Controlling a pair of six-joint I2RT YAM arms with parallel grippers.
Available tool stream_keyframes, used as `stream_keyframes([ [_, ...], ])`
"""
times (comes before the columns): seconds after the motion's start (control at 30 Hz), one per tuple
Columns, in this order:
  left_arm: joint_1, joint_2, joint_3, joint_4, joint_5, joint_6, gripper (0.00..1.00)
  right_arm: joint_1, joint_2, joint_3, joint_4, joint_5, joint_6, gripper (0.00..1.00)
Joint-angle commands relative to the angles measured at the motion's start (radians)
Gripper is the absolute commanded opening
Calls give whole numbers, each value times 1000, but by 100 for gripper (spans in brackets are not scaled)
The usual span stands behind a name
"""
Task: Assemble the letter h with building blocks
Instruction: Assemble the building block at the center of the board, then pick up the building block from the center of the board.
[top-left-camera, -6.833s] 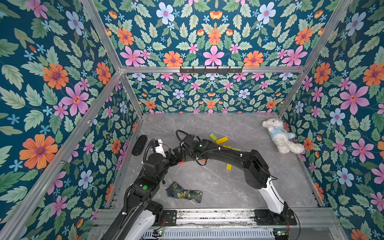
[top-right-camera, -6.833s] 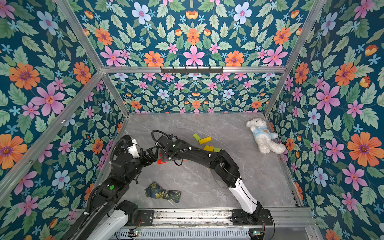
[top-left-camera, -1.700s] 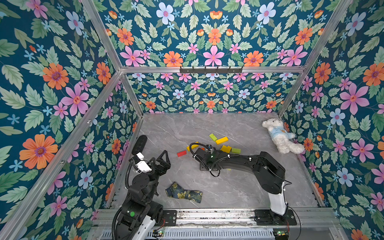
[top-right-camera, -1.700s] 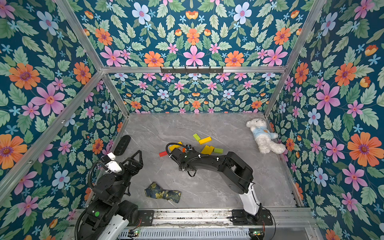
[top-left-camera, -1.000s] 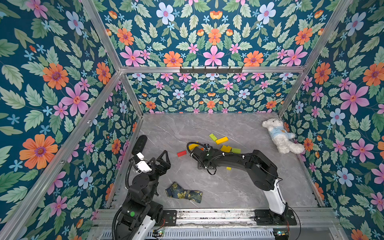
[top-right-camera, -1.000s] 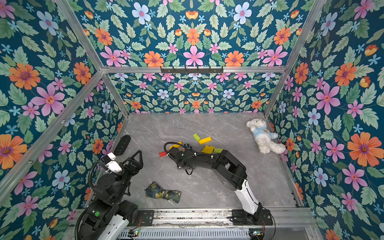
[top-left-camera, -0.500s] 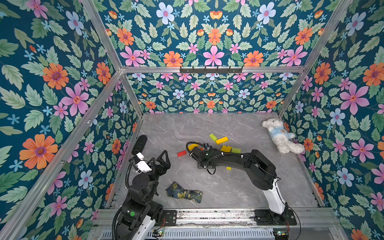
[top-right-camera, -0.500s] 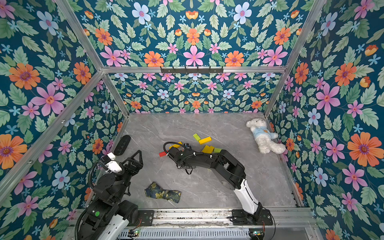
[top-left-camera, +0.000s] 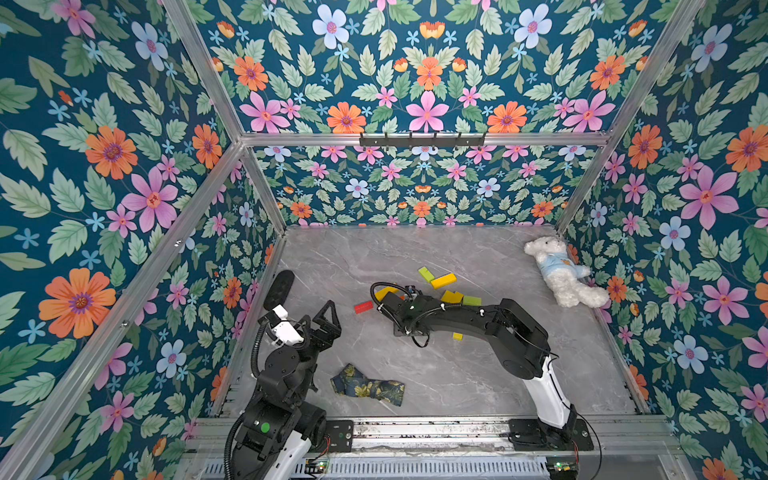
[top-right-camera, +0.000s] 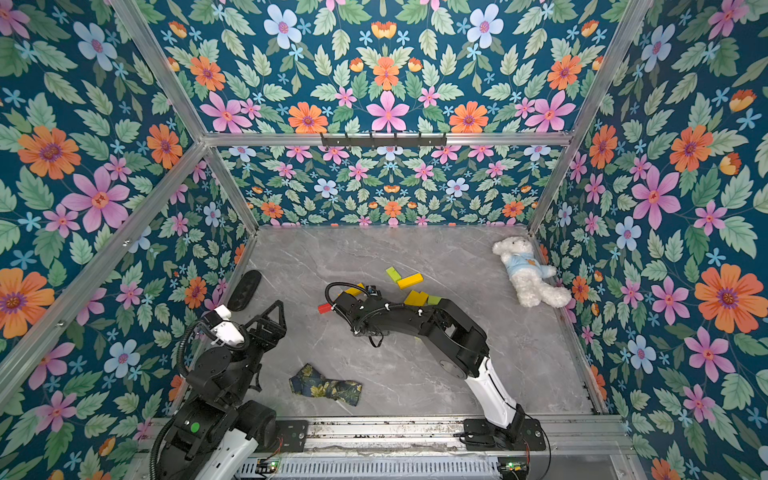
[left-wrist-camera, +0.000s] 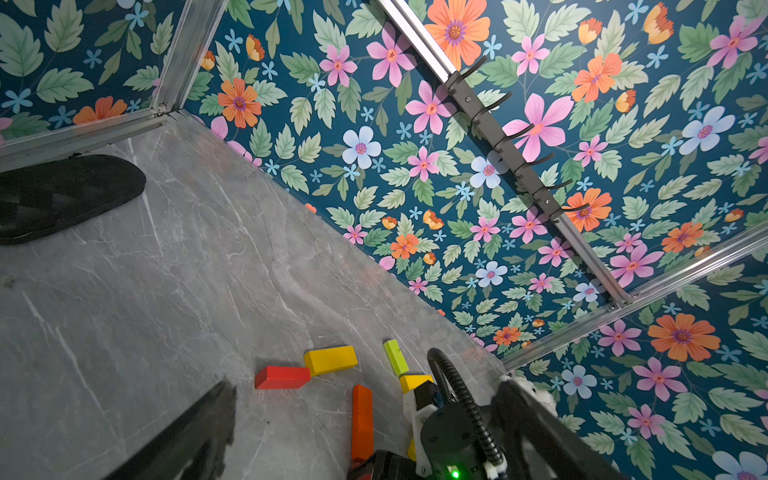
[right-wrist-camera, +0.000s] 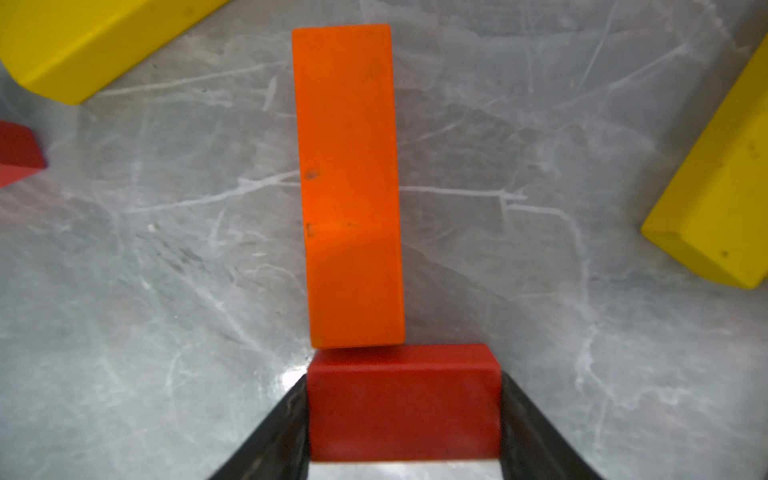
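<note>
your right claw is clenched on a red block. its fingers press both short sides, and the block sits low on the grey marbled worktop, about mid-worktop. one end of an orange block touches the red block's long edge at a right angle, toward one end of that edge. the orange block lies flat.

a yellow block lies on one side of that pair and another yellow block on the other, both apart from it. a second red block lies loose just beside the claw. farther back, a lime green block touches a yellow bar. an amber block and a green block sit side by side by the right arm.

your left claw is released, spread wide, raised near the worktop's left edge and holding nothing.

a black sandal lies by the left wall. a folded floral cloth lies at the front and a white plush bear at the far right.
</note>
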Motion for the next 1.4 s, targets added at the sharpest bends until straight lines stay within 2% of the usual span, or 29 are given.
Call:
stream_keyframes([
  [0.0,0,1,3,25,-12,9,100,-2,6,-9,-29,1,12,67],
  [0.3,1,3,1,27,-12,7,100,-4,14,-6,-18,-3,7,69],
  [0.8,1,7,0,30,-10,8,100,-5,15,26,-4,15,-23,82],
  [1.1,0,9,16,22,-10,17,100,-8,-104,62,-2,89,-111,83],
  [1.23,1,9,19,20,-10,18,100,-9,-130,101,62,-33,-227,82],
  [1.37,0,16,24,27,-8,15,100,4,-55,221,67,-150,-286,82],
])
